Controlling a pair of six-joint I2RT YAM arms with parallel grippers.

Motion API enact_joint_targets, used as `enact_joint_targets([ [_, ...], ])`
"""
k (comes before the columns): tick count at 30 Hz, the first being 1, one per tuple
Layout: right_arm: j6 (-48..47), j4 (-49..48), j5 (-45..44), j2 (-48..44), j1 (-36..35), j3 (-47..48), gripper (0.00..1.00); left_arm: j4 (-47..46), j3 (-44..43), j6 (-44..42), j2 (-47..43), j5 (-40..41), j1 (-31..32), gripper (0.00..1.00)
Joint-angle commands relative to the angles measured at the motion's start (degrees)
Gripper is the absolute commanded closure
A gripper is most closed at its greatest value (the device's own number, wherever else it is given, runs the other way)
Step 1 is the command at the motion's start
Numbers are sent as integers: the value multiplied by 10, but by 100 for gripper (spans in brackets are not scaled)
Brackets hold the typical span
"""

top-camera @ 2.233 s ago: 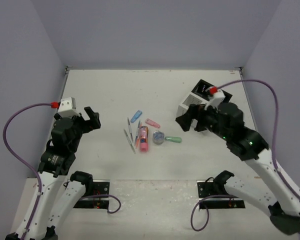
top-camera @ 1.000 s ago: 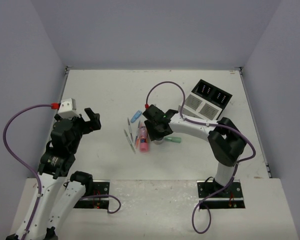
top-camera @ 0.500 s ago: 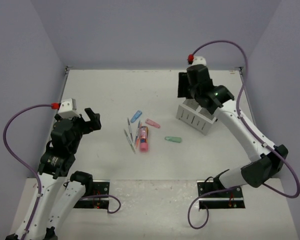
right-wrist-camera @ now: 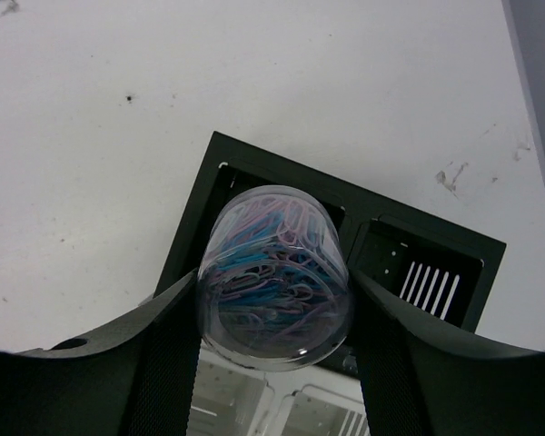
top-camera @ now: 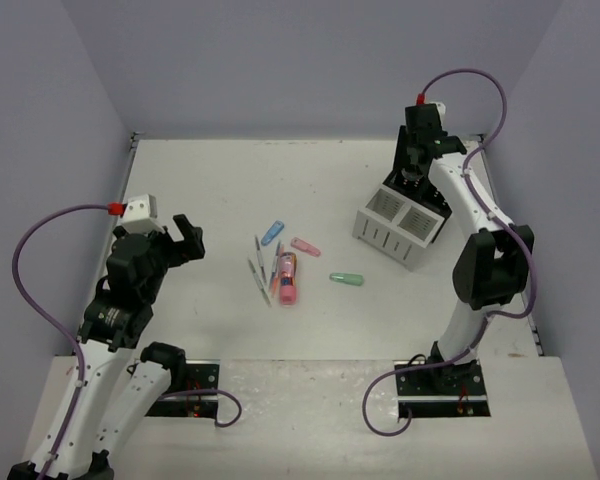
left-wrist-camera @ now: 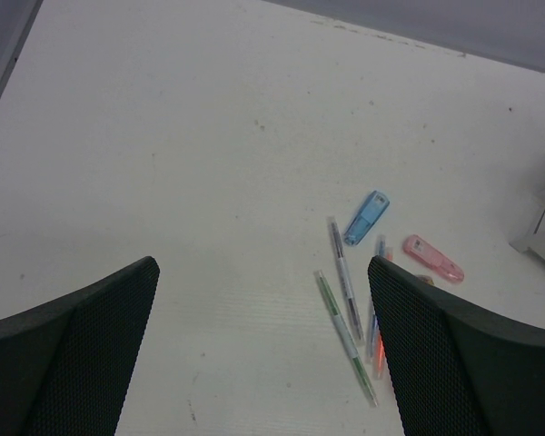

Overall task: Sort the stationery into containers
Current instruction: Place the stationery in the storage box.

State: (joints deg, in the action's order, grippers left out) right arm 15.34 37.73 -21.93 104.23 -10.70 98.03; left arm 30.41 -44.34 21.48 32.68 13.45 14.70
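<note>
Progress: early. I judge no piece is sorted into a cell yet, and most of the stationery lies loose.
In hand: right gripper (right-wrist-camera: 274,304) is partly closed and clamped on a clear round paper-clip tub (right-wrist-camera: 274,268), which lies on its side between the fingers.
Tub position: held up over the organizer (top-camera: 382,238), above the left cell of the black half (right-wrist-camera: 254,156). It is not released; can't tell if it touches the rim.
Black half: right cell shows a bare slotted floor and looks empty. Left cell is hidden behind the tub.
White half (top-camera: 398,236): both cells look empty from the top view.
Loose on table (top-camera: 210,180): blue capsule (top-camera: 272,232), pink capsule (top-camera: 305,246), green capsule (top-camera: 346,279), pink-orange glue stick (top-camera: 287,278) and a few thin pens (left-wrist-camera: 344,280). They are clustered mid-table, well apart from the organizer.
Left gripper (left-wrist-camera: 262,300): jaws wide apart, holding nothing, hovering over bare table left of the cluster.
Remaining: drop the tub in, then move every loose piece.
</note>
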Motion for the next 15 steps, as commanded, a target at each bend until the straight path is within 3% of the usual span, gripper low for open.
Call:
enact_joint_targets([
  [1, -10, -20, 19, 30, 1, 41, 67, -22, -1, -8, 7, -6, 3, 0],
  [6, 3, -34, 46, 29, 1, 10, 55, -23, -1, -9, 8, -11, 3, 0],
  [9, 6, -24, 36, 37, 1, 10, 40, -25, -1, -10, 13, -14, 3, 0],
  [12, 10, -9, 27, 39, 1, 15, 10, -25, 0, -11, 15, -14, 3, 0],
  [15, 12, -7, 24, 27, 1, 15, 1, -27, 1, -10, 18, -13, 4, 0],
])
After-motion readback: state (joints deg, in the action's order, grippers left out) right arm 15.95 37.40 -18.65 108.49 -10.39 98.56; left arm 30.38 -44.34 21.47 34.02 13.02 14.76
